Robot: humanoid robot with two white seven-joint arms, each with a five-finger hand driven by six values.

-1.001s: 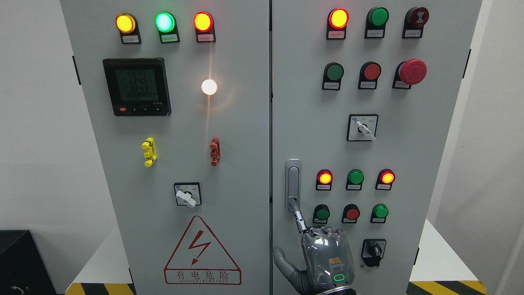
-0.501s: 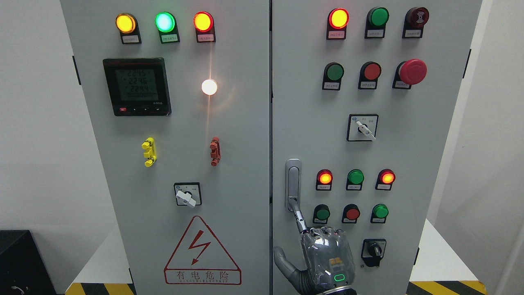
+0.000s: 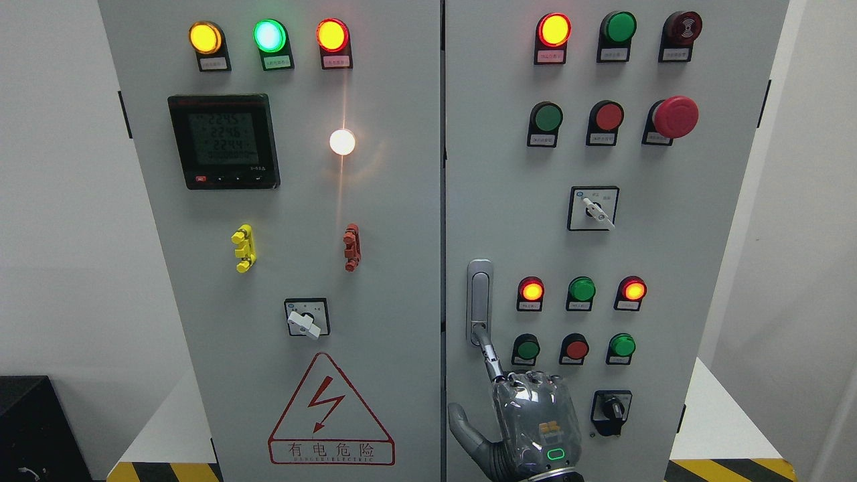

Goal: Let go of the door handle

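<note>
Right hand (image 3: pixel 532 422) was seen rising from the bottom edge, right of the middle, its back turned to the camera. Its index finger (image 3: pixel 489 351) was stretched upward, and the tip was set against the lower end of the door handle (image 3: pixel 479 301). The other fingers were folded at the knuckles and the thumb was held out to the left; nothing was pinched or enclosed. The door handle was mounted upright at the left edge of the right cabinet door (image 3: pixel 669 254), just left of a lit red lamp (image 3: pixel 531 291). Against the frames from a second and half a second before, no shift of the hand or handle could be made out, and finger contact had not been broken.
</note>
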